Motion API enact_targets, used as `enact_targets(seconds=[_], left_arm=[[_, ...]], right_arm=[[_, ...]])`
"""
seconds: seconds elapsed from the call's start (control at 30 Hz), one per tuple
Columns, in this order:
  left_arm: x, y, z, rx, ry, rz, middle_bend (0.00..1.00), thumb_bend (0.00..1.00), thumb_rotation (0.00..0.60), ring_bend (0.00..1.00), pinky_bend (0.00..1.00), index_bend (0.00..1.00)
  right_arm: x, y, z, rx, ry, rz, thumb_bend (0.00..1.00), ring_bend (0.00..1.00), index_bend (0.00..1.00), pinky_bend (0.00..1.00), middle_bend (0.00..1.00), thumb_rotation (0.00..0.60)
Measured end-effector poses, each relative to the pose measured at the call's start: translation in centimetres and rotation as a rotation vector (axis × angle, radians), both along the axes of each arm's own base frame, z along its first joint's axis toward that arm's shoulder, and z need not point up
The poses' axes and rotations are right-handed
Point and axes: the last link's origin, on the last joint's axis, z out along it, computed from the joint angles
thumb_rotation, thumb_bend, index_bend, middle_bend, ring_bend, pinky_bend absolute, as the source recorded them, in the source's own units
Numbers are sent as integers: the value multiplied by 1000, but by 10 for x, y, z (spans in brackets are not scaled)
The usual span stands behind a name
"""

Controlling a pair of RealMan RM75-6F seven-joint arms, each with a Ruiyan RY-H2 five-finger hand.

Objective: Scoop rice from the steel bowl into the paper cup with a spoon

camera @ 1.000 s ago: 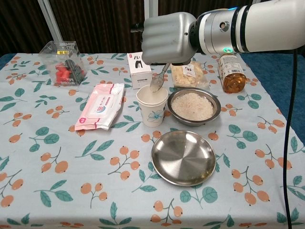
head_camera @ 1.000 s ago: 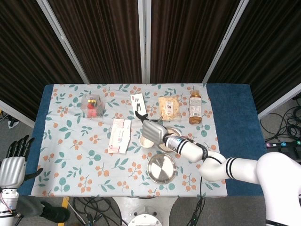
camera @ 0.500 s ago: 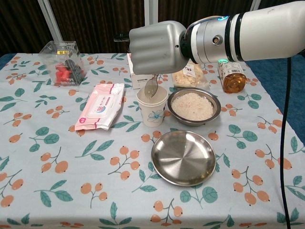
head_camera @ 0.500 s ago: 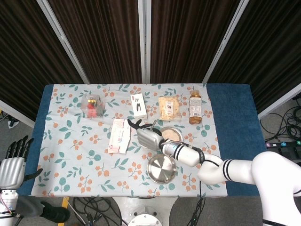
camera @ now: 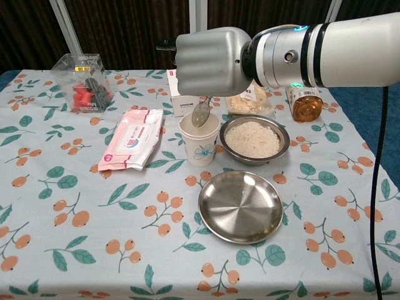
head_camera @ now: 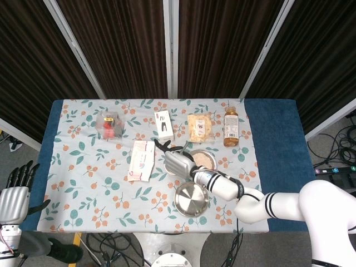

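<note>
We see both views evenly and brightly lit from above, with soft, short shadows. Mild glare sits on the empty steel plate (camera: 240,205) and the right hand (camera: 209,60). The dark curtains (head_camera: 117,44) stay dim. Focus is sharp throughout.

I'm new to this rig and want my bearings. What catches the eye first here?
The right robot hand holds a spoon over the paper cup mid-table. Right of the cup sits the steel bowl of rice, with an empty steel plate in front.
</note>
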Motion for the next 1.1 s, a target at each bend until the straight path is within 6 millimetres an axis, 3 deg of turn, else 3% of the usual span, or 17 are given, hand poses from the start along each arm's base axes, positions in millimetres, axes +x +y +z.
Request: enact_targets(seconds=[0.43, 0.7, 1.1], left_arm=[[4, 3, 1, -3, 10, -18, 68, 49, 600, 0, 62, 73], [6, 4, 2, -3, 12, -23, 68, 50, 600, 0, 62, 73], [12, 8, 2, -8, 18, -50, 68, 50, 600, 0, 62, 73]], right_arm=[[-28, 3, 20, 47, -287, -243, 381, 280, 629, 0, 605, 600], [-39, 8, 21, 96, -417, -352, 381, 280, 628, 0, 606, 600], [-92, 46, 37, 267, -691, -639, 376, 280, 628, 0, 608, 600]])
